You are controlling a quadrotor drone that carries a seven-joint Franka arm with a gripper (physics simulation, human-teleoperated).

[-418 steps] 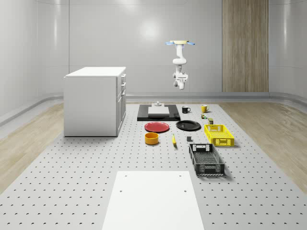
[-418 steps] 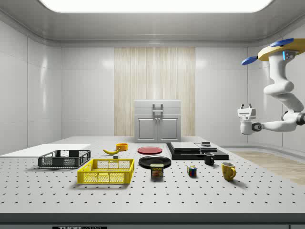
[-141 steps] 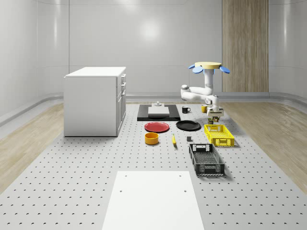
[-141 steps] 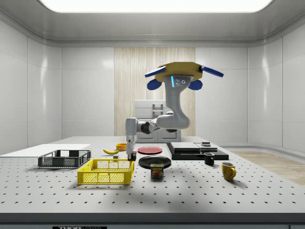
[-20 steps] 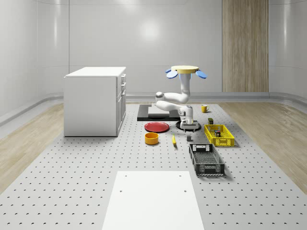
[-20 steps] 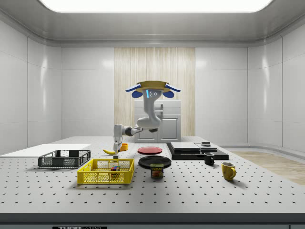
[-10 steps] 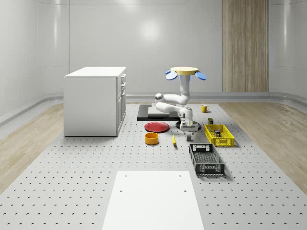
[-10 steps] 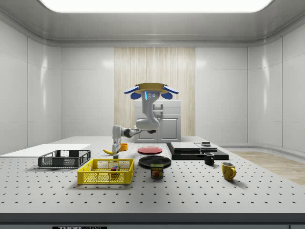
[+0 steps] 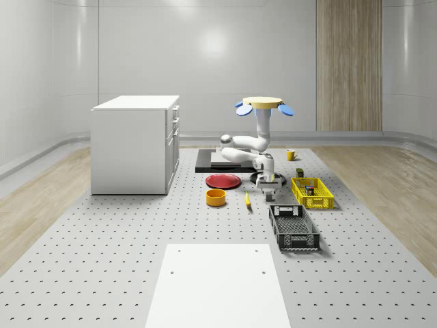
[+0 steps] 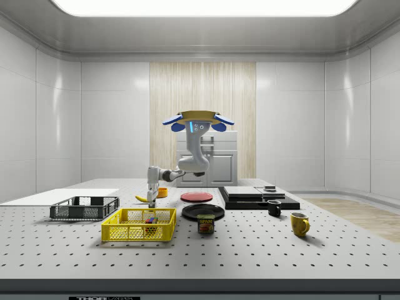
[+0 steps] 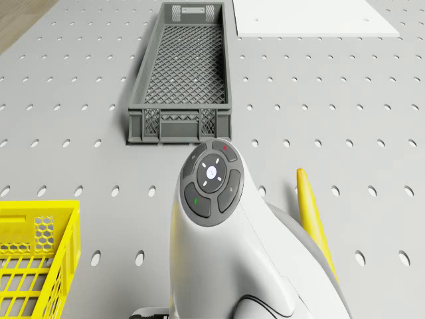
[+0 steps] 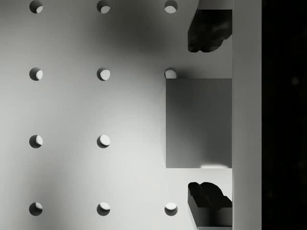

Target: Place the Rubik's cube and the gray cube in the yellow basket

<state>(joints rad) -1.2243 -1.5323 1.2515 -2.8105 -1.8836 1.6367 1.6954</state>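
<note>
The gray cube lies flat on the perforated table, between my dark fingertips. My gripper is open and straddles the cube, with a gap on each side. In the whole-scene view the gripper points straight down, just to the left of the yellow basket. The Rubik's cube lies inside the yellow basket. The drone hovers over the table behind the gripper, its arm bent down and forward.
A black crate stands close in front of the gripper. A banana and an orange bowl lie to its left, with a red plate behind. A can stands beside the basket. A white cabinet stands far left.
Over the last second the gripper came down and slightly forward over the gray cube, and the drone drifted a little with it. The Rubik's cube stays in the basket.
</note>
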